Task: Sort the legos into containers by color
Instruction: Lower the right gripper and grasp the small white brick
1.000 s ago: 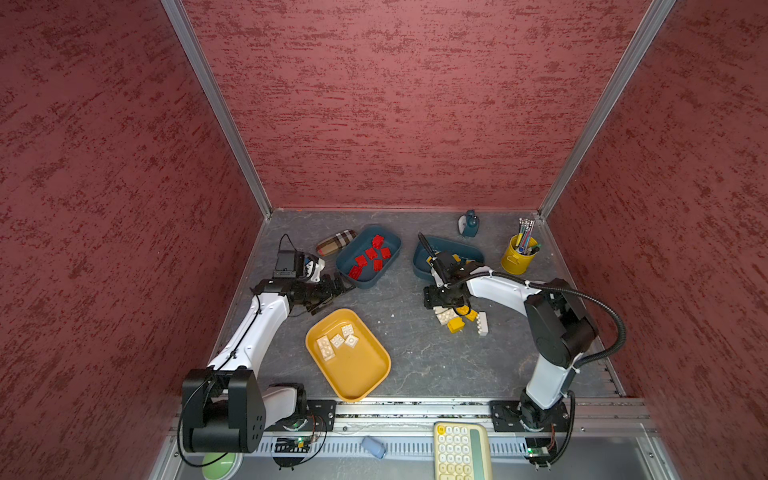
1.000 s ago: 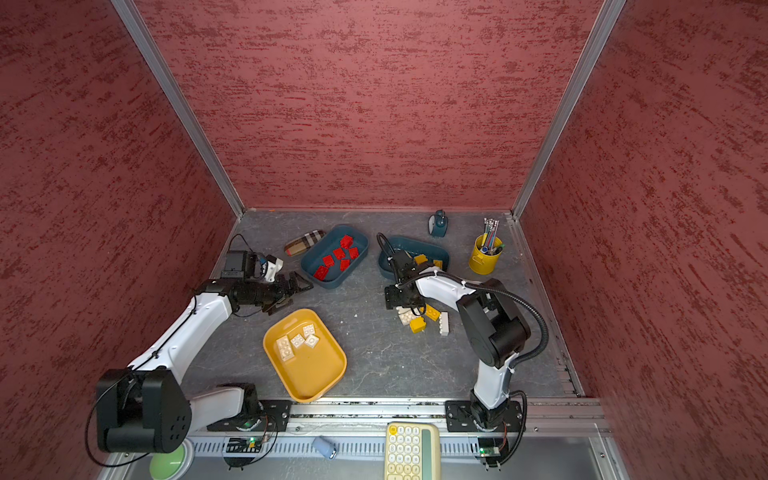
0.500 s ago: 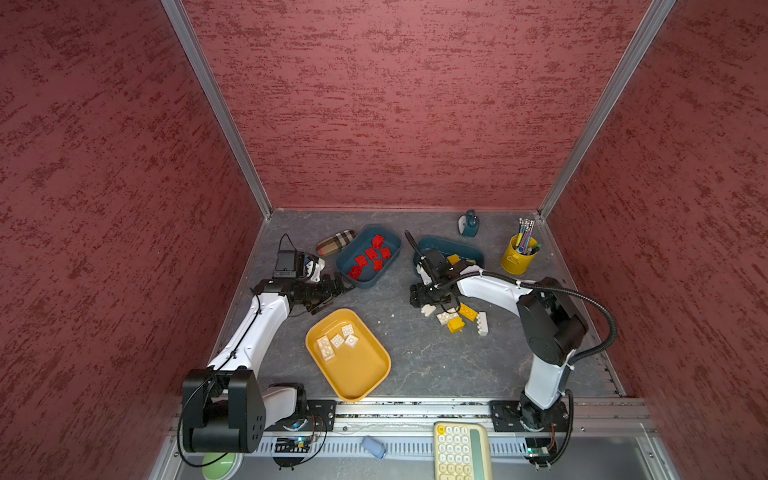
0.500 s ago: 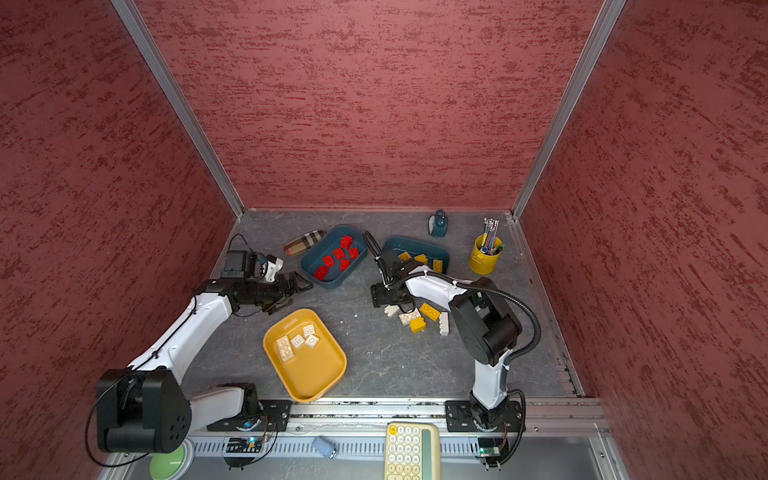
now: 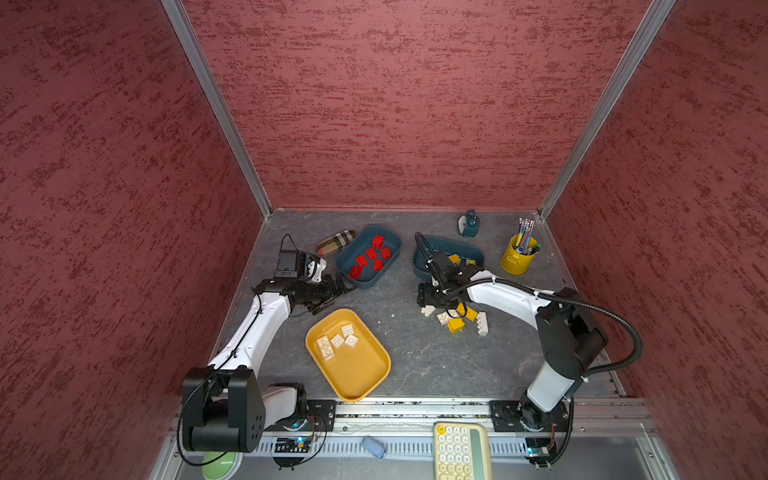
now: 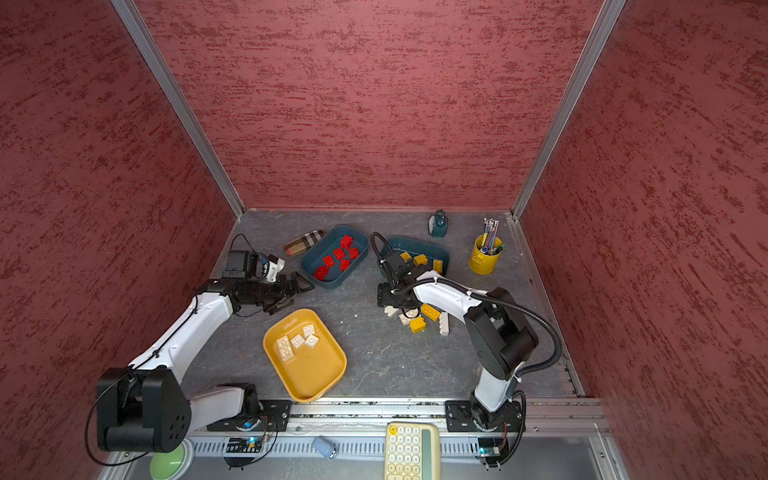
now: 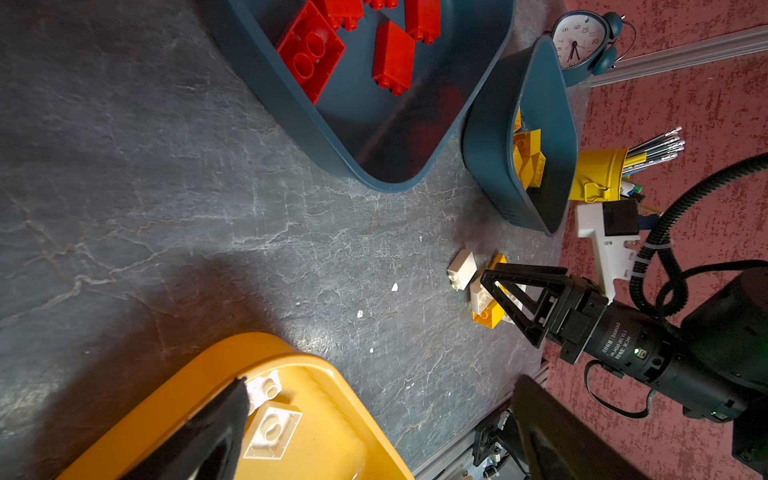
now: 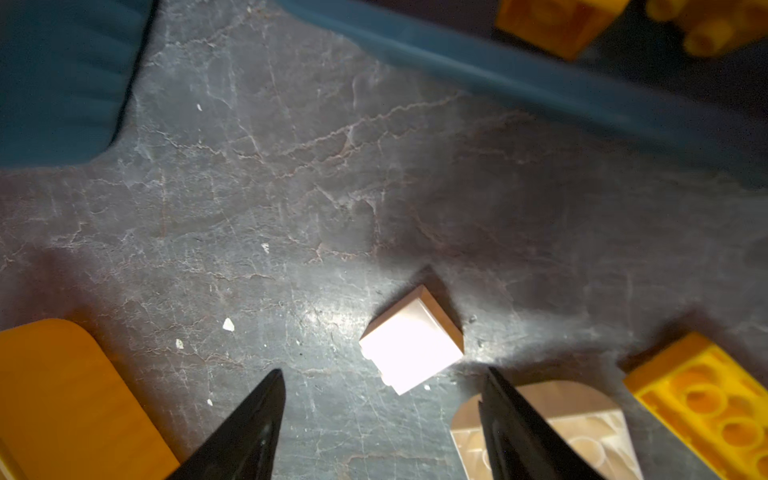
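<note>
Three containers stand on the desk (image 5: pixel 407 361): two teal trays toward the far edge and one mustard tray (image 5: pixel 357 374) by the front edge, left of centre. The left teal tray (image 5: pixel 368 284) holds six red legos (image 5: pixel 371 253). The right teal tray (image 6: pixel 430 251) shows three yellow legos (image 6: pixel 420 259) (the arm hides part of it). The mustard tray holds four white legos (image 5: pixel 337 340). Five loose legos (image 5: pixel 455 325) lie right of the desk's middle: three white, two yellow. Since a second ago the right gripper (image 8: pixel 384 371) has risen a little and shifted slightly left, staying by the left end of the loose group; the left arm has not shifted. The right gripper's jaws stand partly apart with nothing between them. A square white brick (image 8: pixel 411 345) lies on the desk just ahead of its fingertips, untouched. The left gripper (image 5: pixel 337 296) is spread wide and empty, hovering between the left teal tray and the mustard tray.
</note>
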`<state>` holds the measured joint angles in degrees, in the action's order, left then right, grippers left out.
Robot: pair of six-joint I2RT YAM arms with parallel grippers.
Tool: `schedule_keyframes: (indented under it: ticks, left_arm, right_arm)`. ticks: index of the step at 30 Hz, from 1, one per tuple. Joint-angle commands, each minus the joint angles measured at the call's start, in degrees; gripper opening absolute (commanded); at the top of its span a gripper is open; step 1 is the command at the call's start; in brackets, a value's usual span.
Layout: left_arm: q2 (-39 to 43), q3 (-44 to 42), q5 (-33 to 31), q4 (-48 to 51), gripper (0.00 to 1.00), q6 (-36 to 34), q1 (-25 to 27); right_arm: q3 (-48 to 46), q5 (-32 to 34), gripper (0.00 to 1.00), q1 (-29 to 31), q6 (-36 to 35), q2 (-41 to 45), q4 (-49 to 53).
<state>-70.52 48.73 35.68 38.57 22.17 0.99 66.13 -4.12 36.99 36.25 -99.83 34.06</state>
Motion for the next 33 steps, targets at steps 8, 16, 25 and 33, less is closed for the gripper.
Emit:
schedule_keyframes:
  ticks: [8,16,25,33]
  left_arm:
    - [0.13,-0.37,-0.43,-0.36,0.99,-1.70,0.24]
    - [-0.19,-0.13,-0.35,-0.30,0.99,-1.92,0.37]
    - [0.63,-0.70,-0.57,0.11,0.99,-2.04,0.24]
    - [0.56,-0.33,-0.59,0.34,0.99,-2.22,0.23]
  right_arm:
    - [-1.17,-0.27,0.74,2.36,3.02,-2.29,-1.10]
    - [0.19,-1.11,0.73,3.15,3.35,-4.51,-2.35]
    - [3.40,0.63,0.72,3.17,2.45,-7.33,-2.66]
    - [7.59,6.16,0.63,4.20,-0.89,-11.42,0.34]
